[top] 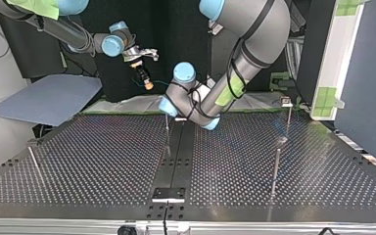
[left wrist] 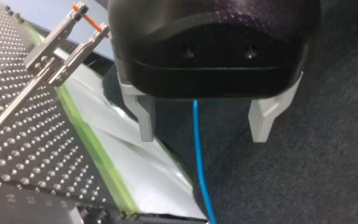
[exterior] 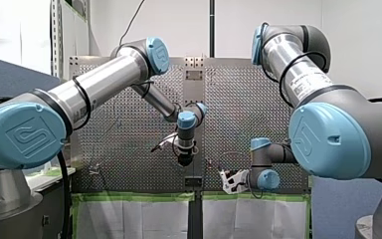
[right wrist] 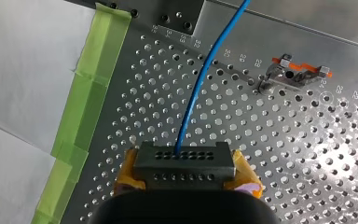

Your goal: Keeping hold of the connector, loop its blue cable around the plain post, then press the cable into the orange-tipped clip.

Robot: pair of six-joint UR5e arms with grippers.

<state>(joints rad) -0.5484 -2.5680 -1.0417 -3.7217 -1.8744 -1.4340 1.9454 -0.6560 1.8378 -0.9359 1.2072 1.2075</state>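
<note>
The dark grey connector block (right wrist: pixel 184 165) with rows of small holes is clenched between the yellow pads (right wrist: pixel 244 171) of my right hand (right wrist: pixel 186 175), and the perforated metal desk (right wrist: pixel 270 154) lies ahead of it. Its thin blue cable (right wrist: pixel 198 88) leaves the connector toward twelve o'clock. The small metal clip with orange tips (right wrist: pixel 298 73) stands on the desk at about two o'clock from the connector. My left hand (left wrist: pixel 204 122), black with pale metal fingers (left wrist: pixel 144 119), is released; the cable passes between them, apart from both. Green tape (right wrist: pixel 91 88) borders the desk at nine o'clock.
</note>
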